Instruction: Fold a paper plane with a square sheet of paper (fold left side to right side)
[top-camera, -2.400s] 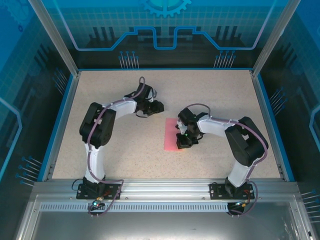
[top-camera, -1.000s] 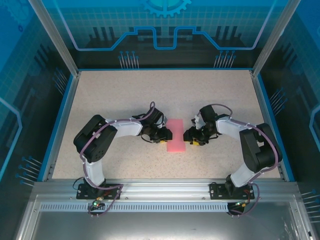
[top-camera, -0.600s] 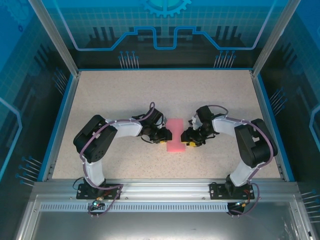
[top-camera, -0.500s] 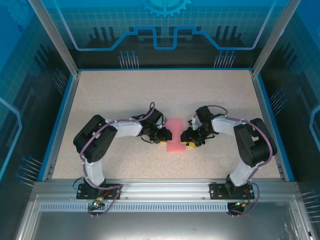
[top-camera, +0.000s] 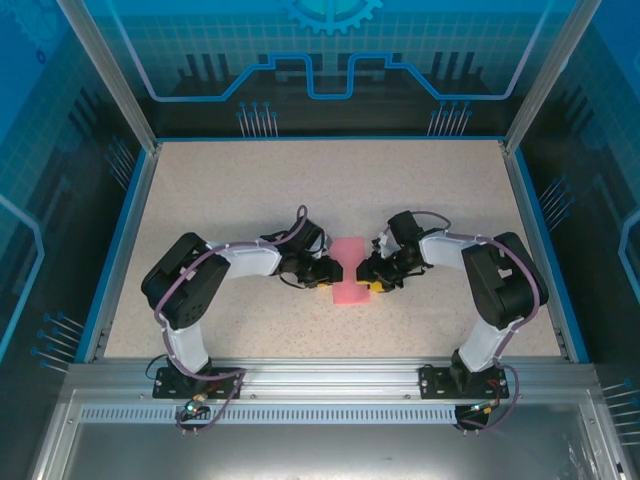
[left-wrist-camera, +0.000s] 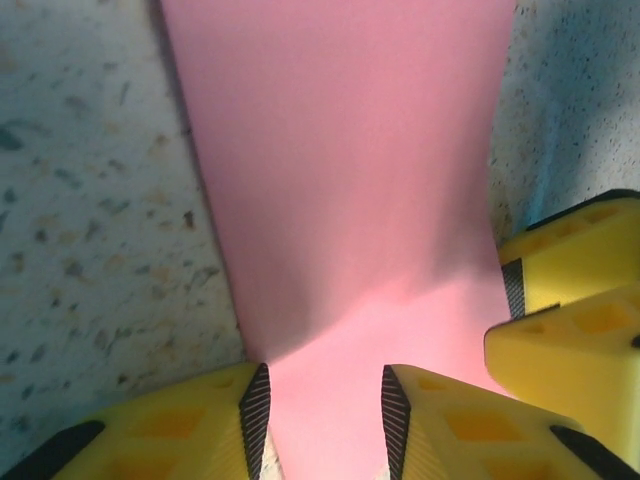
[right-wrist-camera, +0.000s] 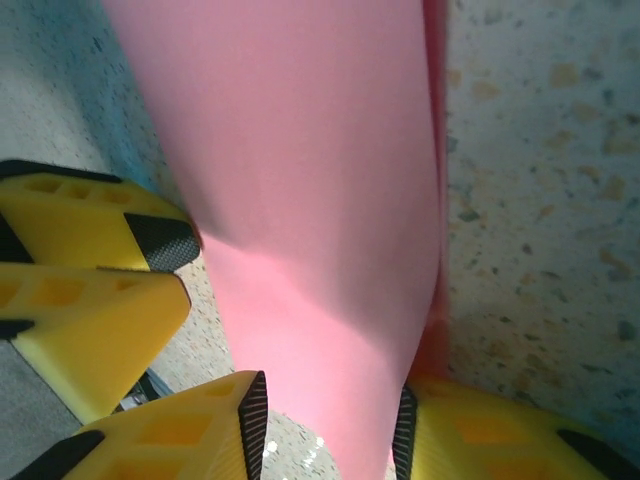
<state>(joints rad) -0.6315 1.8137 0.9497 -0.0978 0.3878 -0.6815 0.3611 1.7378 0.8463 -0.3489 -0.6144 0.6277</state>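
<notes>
Since a second ago, your right gripper (top-camera: 368, 279) has come in from the right and now stands at the right edge of the sheet of paper (top-camera: 348, 262). Your left gripper (top-camera: 329, 272) has kept its station at the sheet's left edge. The sheet itself lies where it lay.

Findings, overhead view:
- The sheet is pink and sits mid-table on the speckled table (top-camera: 230, 190), directly between your two grippers.
- It presents as a narrow rectangle, longer front to back than across.
- Both grippers work near the sheet's near end and face each other across it.

Findings, left wrist view:
- Your left fingers (left-wrist-camera: 200, 425) stand partly apart, black pads facing, with a clear gap between them.
- Pink paper fills that gap, and a soft shadowed bend crosses the paper just ahead of the pads.
- The right gripper's yellow fingers show at the paper's far edge.

Findings, right wrist view:
- Your right fingers (right-wrist-camera: 190, 430) are likewise partly apart, with the paper running between the pads.
- A second layer shows along the paper's right edge.
- The left gripper's fingertips sit just beside the opposite edge.

Whether either gripper presses on or grips the paper, I cannot tell.
</notes>
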